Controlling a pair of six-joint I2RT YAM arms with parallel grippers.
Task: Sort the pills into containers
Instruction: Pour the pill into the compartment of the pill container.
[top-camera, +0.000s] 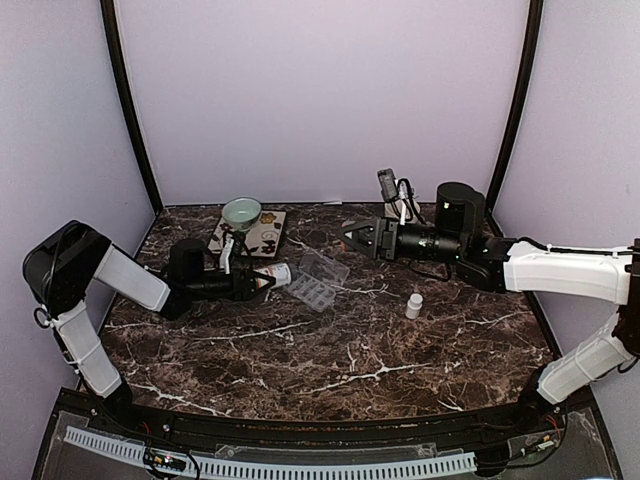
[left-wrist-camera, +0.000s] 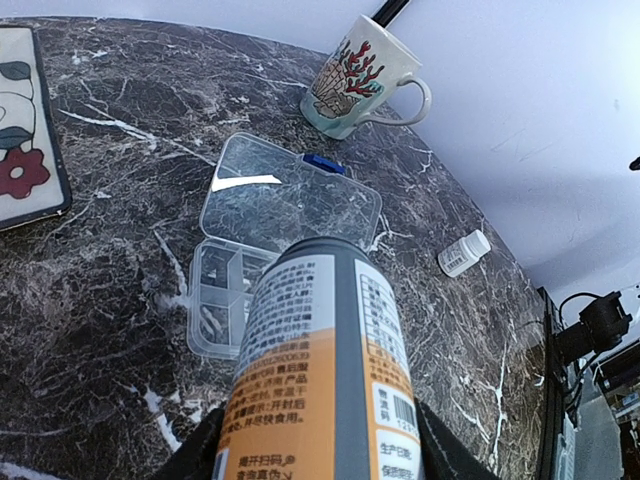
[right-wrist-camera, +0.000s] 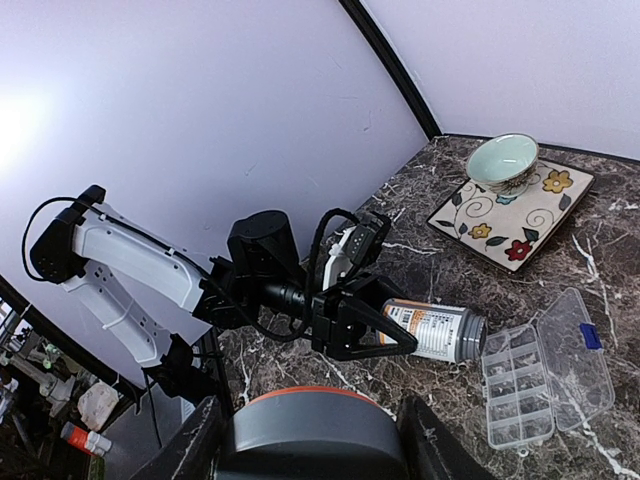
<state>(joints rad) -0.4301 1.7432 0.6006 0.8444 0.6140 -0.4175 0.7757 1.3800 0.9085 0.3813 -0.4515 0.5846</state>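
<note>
The clear pill organizer (top-camera: 318, 281) lies open at mid-table, its lid (left-wrist-camera: 290, 195) folded back and its cells (left-wrist-camera: 225, 295) facing up; it also shows in the right wrist view (right-wrist-camera: 545, 370). Small shapes lie in some cells, too unclear to name. My left gripper (top-camera: 262, 280) is shut on the orange-labelled pill bottle (left-wrist-camera: 320, 350), held on its side with its uncapped mouth just left of the organizer. My right gripper (top-camera: 350, 238) hovers behind the organizer, shut on a grey round cap with an orange rim (right-wrist-camera: 315, 435).
A small white bottle (top-camera: 413, 305) stands right of the organizer. A green bowl (top-camera: 241, 211) sits on a flowered square plate (top-camera: 262, 236) at the back left. A patterned mug (left-wrist-camera: 365, 75) stands at the back, near the right arm.
</note>
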